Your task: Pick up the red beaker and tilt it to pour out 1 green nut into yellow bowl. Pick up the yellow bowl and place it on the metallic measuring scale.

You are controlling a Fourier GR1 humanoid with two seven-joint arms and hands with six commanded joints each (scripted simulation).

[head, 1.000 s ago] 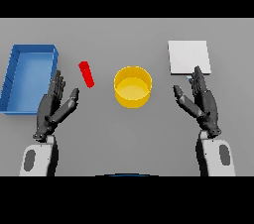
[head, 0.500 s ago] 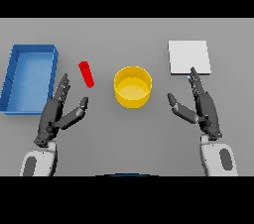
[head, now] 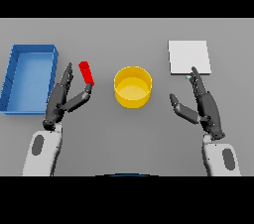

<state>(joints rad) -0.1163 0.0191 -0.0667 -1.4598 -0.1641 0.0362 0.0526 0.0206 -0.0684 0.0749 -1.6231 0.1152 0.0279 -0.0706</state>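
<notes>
- Head view gives us one red beaker (head: pixel 86 73), small and upright, standing on the grey worktop (head: pixel 129 134) between the blue bin and the yellow bowl, nearer the bin.
- We see the left hand (head: pixel 62 100) right at the beaker: its thumb tip reaches the beaker's lower end, and its straight fingers rise just beside the beaker on the bin side. The hand is spread open and nothing is clasped in it.
- We count one yellow bowl (head: pixel 132 86), round and upright, near the middle of the worktop and apart from both hands. We see nothing inside it.
- We count one pale square plate, the measuring scale (head: pixel 189 57), far right on the worktop, well apart from the bowl.
- We find the right hand (head: pixel 202 106) below the scale, fingers straight and pointing up toward it, thumb held out toward the bowl; it is open and carries nothing.
- We count one blue bin (head: pixel 31 77), open-topped, at the far left.
</notes>
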